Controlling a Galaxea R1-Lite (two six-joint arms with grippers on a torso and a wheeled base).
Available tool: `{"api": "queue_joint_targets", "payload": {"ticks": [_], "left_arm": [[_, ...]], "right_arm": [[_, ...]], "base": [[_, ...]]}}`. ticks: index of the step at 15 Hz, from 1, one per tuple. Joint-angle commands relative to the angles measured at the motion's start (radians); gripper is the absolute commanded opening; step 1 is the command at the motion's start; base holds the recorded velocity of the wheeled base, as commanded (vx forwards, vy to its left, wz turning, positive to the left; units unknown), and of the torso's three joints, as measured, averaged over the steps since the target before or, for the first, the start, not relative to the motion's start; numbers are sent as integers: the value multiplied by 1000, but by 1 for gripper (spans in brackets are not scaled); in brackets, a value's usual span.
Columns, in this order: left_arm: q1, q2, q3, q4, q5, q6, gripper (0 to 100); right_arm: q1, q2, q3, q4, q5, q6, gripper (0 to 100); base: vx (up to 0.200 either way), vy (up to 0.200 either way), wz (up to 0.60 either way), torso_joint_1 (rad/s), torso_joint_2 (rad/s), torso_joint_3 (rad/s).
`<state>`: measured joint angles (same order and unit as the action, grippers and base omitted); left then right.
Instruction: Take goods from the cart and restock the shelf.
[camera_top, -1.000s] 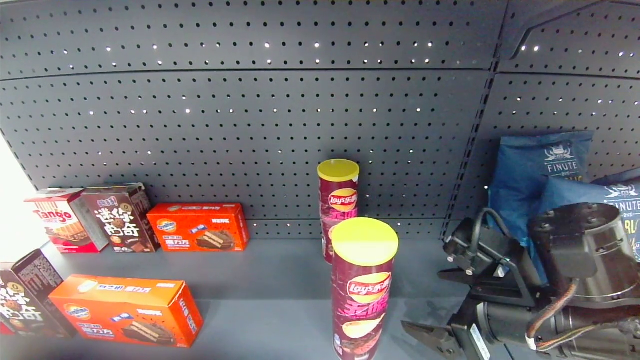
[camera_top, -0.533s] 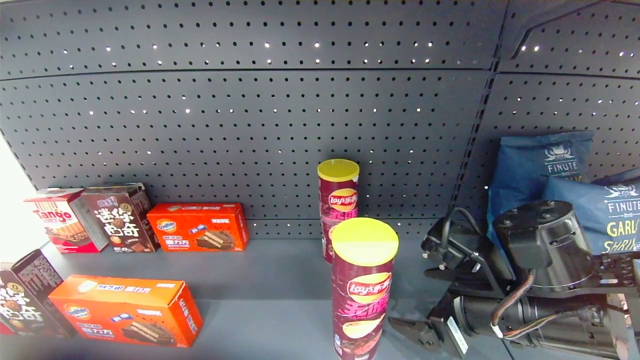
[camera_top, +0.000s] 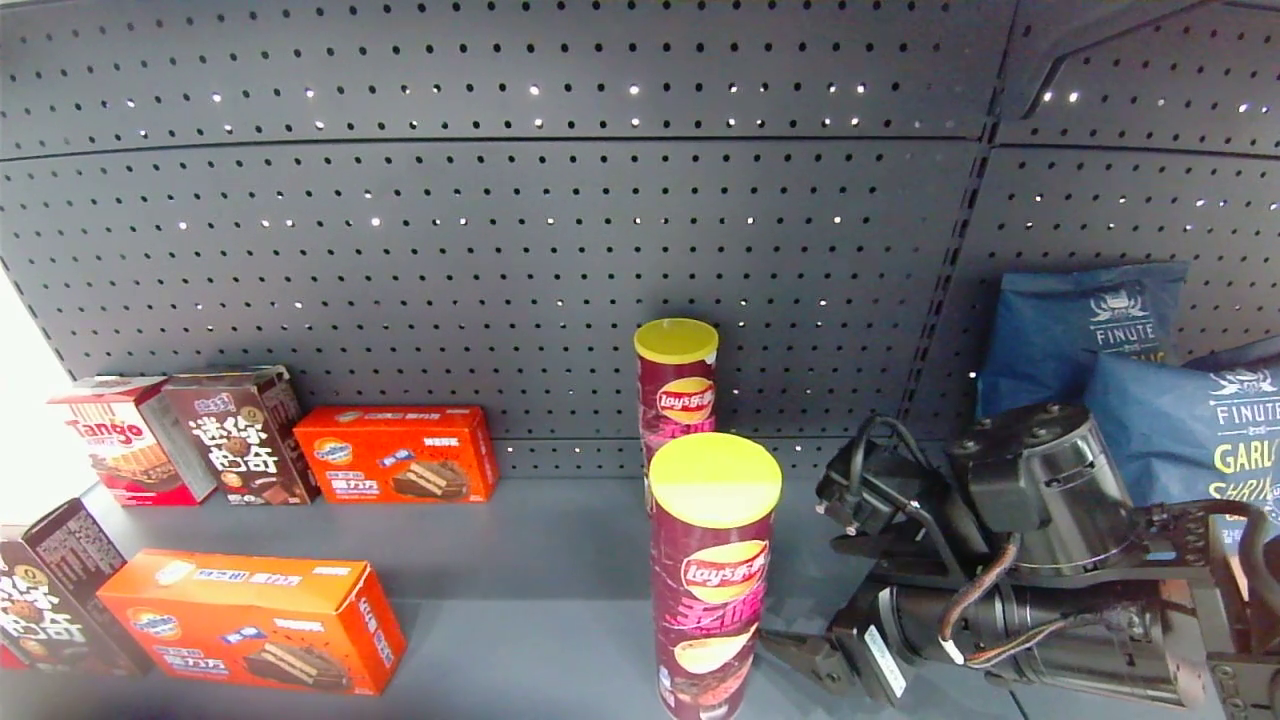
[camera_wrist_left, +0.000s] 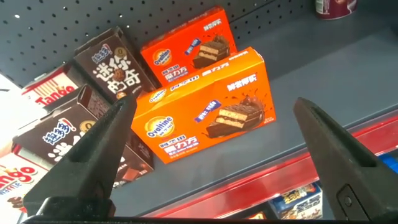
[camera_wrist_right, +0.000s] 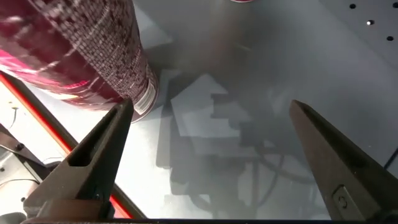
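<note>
Since the front can (camera_top: 712, 570) stands upright on the shelf (camera_top: 560, 560) near its front edge, directly ahead of the back can (camera_top: 677, 385) by the pegboard (camera_top: 500, 250), this item looks already delivered. The right gripper (camera_wrist_right: 208, 109) sits low over the shelf just to the can's right, its jaws wide apart and holding nothing. The can's base lies outside them, next to one finger, and whether the two touch cannot be told. Off to the left, the left gripper (camera_wrist_left: 214, 102) hangs before the shelf's front edge with its jaws likewise apart and empty, facing an orange box (camera_wrist_left: 205, 106) that stands on its long narrow side with a second orange box (camera_wrist_left: 186, 40) behind it and brown boxes (camera_wrist_left: 109, 68) alongside. Blue bags (camera_top: 1080, 320) lean against the pegboard at the far right. Judged from this, one placing step is done or nearly so. The row holds two cans with bare shelf around them, so more goods likely have to be fetched from the cart, though how many cannot be told. The right arm would need to clear the tall can without tipping it.
</note>
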<state>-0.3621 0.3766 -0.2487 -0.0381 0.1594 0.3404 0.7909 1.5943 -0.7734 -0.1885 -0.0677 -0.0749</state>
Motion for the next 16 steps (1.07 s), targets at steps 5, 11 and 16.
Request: {"api": "queue_joint_targets", "payload": {"ticks": [5, 11, 16], "left_arm": [[0, -15, 8, 1, 0, -3, 100], [0, -25, 19, 1, 2, -3, 100], [0, -36, 29, 1, 0, -3, 100]], "right_arm": [[27, 38, -30, -2, -4, 0, 100], [19, 10, -14, -2, -11, 3, 100], [19, 9, -10, 0, -11, 3, 100]], "base": [[0, 0, 0, 0, 0, 0], [0, 0, 0, 0, 0, 0], [0, 0, 0, 0, 0, 0]]}}
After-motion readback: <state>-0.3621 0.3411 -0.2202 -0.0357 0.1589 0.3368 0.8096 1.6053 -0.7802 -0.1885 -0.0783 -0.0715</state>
